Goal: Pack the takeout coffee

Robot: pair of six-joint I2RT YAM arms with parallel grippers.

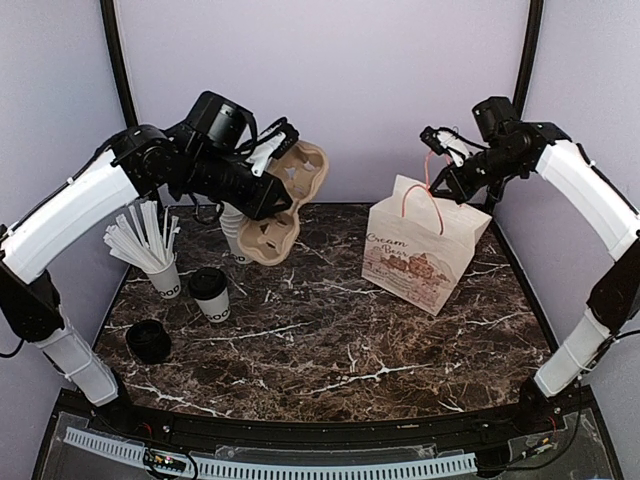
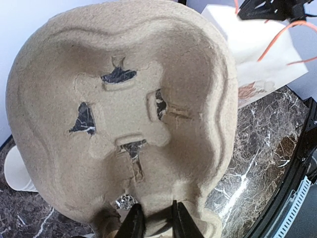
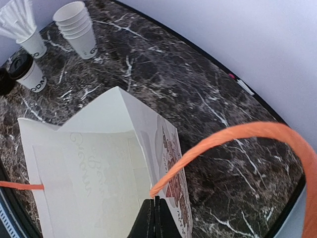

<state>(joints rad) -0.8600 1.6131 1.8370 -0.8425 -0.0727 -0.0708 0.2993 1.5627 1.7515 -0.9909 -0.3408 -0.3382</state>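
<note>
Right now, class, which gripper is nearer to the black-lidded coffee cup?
Left. The left gripper, holding the pulp cup carrier, hangs above and behind the black-lidded coffee cup. The right gripper is far across the table, pinching the paper bag by its orange handle.

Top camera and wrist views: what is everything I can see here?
table: one, dark marble, under everything
paper bag: one, white with orange handles, right rear
cup carrier: one, tan, lifted at left rear
cup stack: one, white, left rear of table
straw cup: one, white, left side
takeout coffee: one, white with black lid, beside straw cup
round object: one, black, front left
left gripper: one, black, shut on cup carrier
right gripper: one, black, shut on paper bag handle
</note>
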